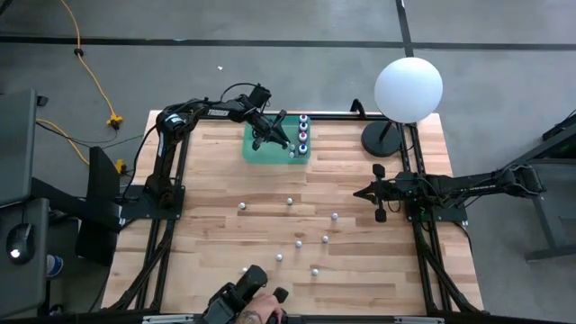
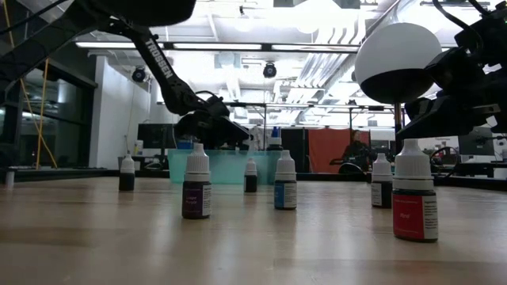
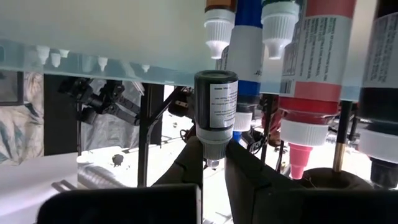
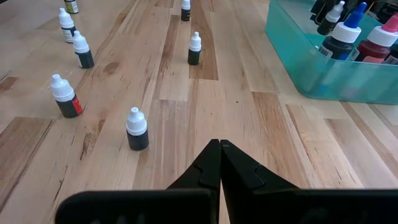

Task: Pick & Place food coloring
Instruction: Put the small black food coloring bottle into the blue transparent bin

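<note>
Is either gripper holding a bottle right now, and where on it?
Left gripper holds a dark bottle by its cap end, over the teal bin. Right gripper is shut, empty.

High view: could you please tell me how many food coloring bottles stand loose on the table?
8 small white-capped bottles on the wooden table: three in a row midway, three clustered lower, two nearest its lower edge. Others may be hidden.

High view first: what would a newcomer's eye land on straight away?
The big white globe lamp at the table's far right corner stands out most. Next, the left pincer over the teal bin, shut on a dark bottle. Small bottles dot the wooden table, while the right pincer waits, shut, at the right edge.
</note>
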